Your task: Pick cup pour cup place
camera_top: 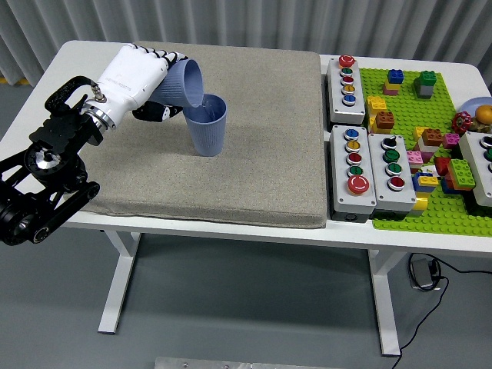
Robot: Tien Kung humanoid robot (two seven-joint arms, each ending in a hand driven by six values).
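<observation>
My left hand (157,81), white with black fingertips, is shut on a blue-grey cup (184,83) and holds it tipped steeply to the right. Its mouth hangs just over the rim of a second blue-grey cup (207,126), which stands upright on the grey mat (231,169). The tilted cup's lip sits at the standing cup's left rim; whether they touch I cannot tell. No contents are visible. My right arm is out of the picture.
Three grey button boxes (344,78) (354,171) (390,162) stand right of the mat. Beyond them lies a green brick baseplate (430,207) with several coloured bricks, another box at the right edge (483,165) and a bowl at the far right (477,108).
</observation>
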